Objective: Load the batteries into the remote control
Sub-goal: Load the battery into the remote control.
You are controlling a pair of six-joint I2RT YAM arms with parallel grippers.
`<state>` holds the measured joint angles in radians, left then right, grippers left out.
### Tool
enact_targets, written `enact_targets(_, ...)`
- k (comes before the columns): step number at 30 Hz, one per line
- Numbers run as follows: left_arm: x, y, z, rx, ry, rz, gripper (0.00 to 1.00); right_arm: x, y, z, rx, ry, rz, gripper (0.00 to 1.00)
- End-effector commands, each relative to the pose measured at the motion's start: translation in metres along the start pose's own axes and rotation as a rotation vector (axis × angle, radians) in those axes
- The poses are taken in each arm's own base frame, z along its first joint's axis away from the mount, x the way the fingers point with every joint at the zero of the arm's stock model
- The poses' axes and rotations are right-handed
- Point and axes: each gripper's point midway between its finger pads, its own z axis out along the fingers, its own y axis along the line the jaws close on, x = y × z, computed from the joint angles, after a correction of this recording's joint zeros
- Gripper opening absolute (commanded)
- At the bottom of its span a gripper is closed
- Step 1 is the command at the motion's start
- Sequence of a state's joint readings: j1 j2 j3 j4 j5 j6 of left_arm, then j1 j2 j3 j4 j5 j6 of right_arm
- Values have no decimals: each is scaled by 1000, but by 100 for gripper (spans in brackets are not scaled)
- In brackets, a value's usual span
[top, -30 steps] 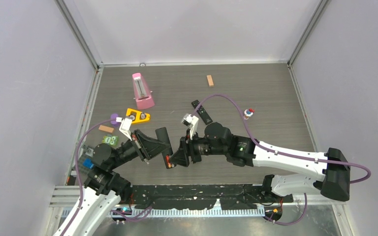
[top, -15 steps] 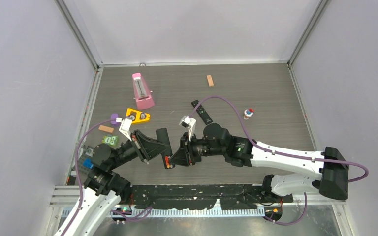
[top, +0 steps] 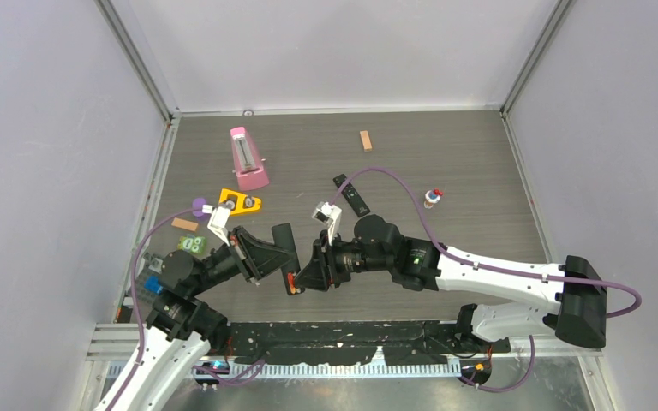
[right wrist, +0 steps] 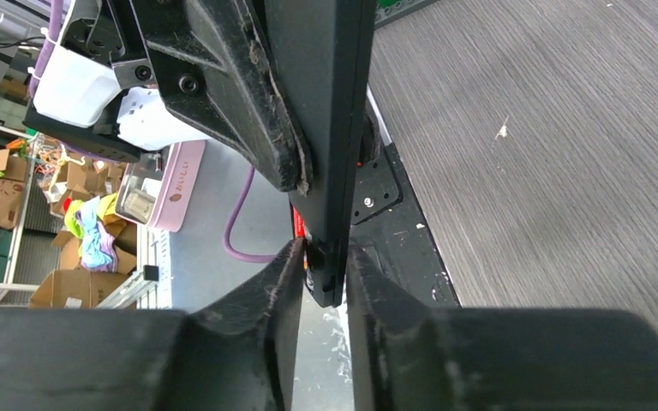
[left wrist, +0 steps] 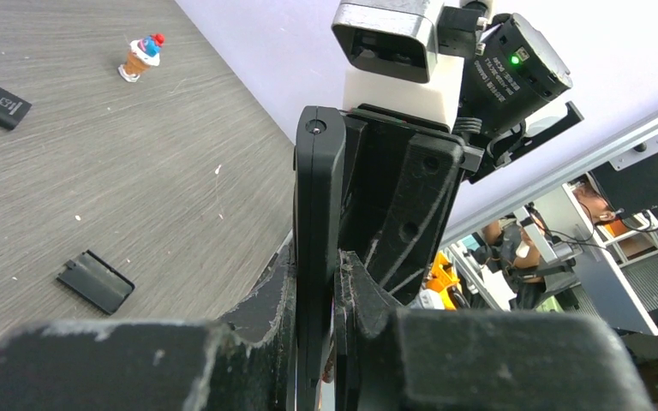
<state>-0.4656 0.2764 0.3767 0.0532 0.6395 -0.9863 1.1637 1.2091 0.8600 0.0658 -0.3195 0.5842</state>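
Note:
My left gripper [top: 267,253] is shut on the remote control [top: 285,248], a black bar held on edge above the table's near side. In the left wrist view the remote control [left wrist: 319,205] stands upright between that left gripper [left wrist: 317,295]. My right gripper [top: 307,276] comes from the right, and its jaws are partly open around the remote's near end [right wrist: 330,154]. A red battery [right wrist: 296,229] shows on the remote's open side, against the left finger of the right gripper [right wrist: 323,282]. In the top view the battery [top: 294,279] is a small red mark.
A second black bar [top: 356,199] and a small black cover piece [top: 340,181] lie mid-table. A pink metronome [top: 247,160], yellow part [top: 240,202], wooden block [top: 365,139], small figure [top: 431,198] and green item [top: 192,245] lie around them. Enclosure walls surround the table.
My right gripper's jaws have narrowed around the remote's near end, and the right arm has shifted slightly left. The left gripper and remote have stayed put.

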Motion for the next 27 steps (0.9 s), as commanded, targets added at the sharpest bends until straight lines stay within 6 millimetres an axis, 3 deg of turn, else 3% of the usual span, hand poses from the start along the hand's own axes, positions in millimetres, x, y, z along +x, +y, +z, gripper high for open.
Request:
enact_targets(1, -12, -14, 1, 34, -39, 14, 0, -6, -8, -2, 47, -32, 9, 45)
enact_targets(3, -12, -12, 1, 25, -37, 5, 0, -8, -5, -4, 32, -51, 11, 59)
enact_targets(5, -11, -12, 2, 23, -30, -3, 0, -7, 0, -4, -4, -66, 20, 65)
enact_targets(12, -12, -17, 2, 40, -25, -18, 0, -7, 15, 9, -118, -81, 80, 67)
enact_targets(17, -11, -20, 1, 53, -23, -25, 0, -12, 23, 17, -183, -117, 136, 55)
enact_targets(23, -10, -23, -1, 66, -20, -35, 0, -11, 22, 20, -204, -134, 177, 30)
enact_targets(25, -9, -25, -1, 73, -17, -34, 9, -10, 22, 19, -206, -138, 182, 22)
enact_targets(27, -10, -26, -2, 76, -20, -32, 27, -9, 23, 19, -210, -134, 183, 16)
